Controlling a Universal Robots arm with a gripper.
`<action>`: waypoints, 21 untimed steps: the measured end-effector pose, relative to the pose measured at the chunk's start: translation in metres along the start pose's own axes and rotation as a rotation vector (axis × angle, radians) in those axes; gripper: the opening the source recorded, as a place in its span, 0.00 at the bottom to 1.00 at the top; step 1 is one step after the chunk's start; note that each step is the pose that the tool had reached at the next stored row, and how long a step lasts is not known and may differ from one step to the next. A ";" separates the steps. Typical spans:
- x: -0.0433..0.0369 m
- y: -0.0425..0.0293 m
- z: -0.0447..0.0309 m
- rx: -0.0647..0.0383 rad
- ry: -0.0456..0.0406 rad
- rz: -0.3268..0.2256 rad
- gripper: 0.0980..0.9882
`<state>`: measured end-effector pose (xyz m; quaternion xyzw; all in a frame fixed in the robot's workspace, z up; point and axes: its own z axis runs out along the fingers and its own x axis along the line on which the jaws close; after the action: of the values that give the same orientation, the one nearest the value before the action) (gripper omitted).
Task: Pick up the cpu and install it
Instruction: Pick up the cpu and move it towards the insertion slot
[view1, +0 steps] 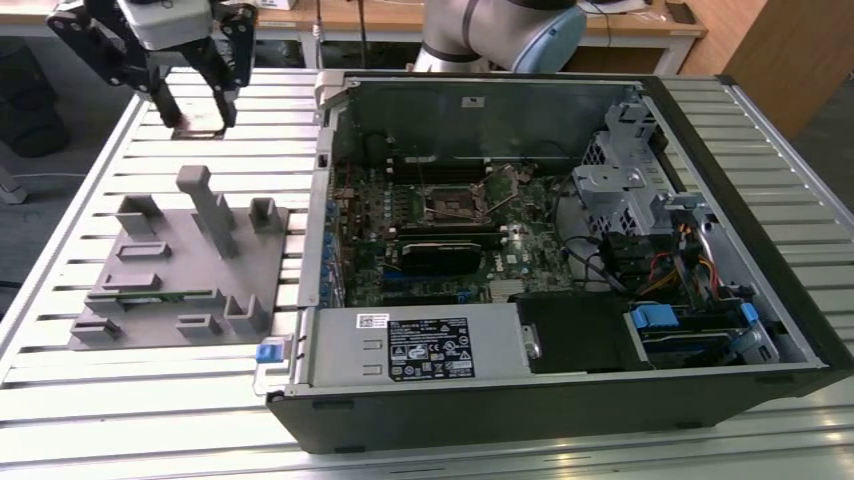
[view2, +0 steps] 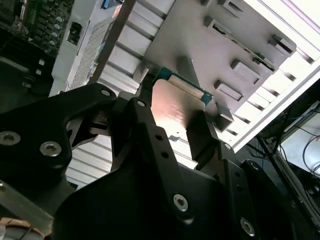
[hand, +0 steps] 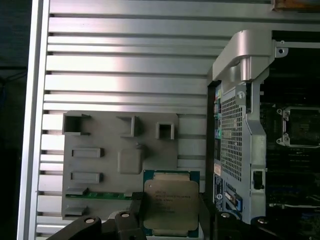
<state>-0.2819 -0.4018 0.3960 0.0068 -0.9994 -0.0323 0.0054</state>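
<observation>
The cpu (hand: 170, 202) is a flat square chip with a silver top and a green edge. My gripper (hand: 171, 217) is shut on it, one black finger against each side. In the second wrist view the cpu (view2: 175, 107) sits between the fingertips (view2: 200, 135). In the exterior view my gripper (view1: 200, 118) hangs at the upper left, raised above the slatted table and beyond the grey fixture plate (view1: 187, 270), with the cpu (view1: 200, 131) seen at a slant. The black motherboard socket (view1: 454, 200) lies inside the open computer case, off to the exterior view's right of my gripper, and it shows again as the socket (hand: 300, 127).
The open computer case (view1: 534, 400) takes up the exterior view's right half, with its metal corner (hand: 240, 50) near my gripper. The grey fixture plate (hand: 120, 160) has upright posts and holds a long green memory stick (hand: 105, 195). Bare slatted table (view1: 160, 420) lies in front of the plate.
</observation>
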 end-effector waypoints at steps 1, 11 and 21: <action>-0.0045 0.0001 0.0004 0.000 0.0000 0.000 0.48; -0.0499 0.0004 0.0041 -0.002 -0.0001 0.000 0.48; -0.0956 0.0042 0.0088 -0.002 -0.0001 0.000 0.48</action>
<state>-0.1865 -0.3957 0.3865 0.0068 -0.9994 -0.0332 0.0054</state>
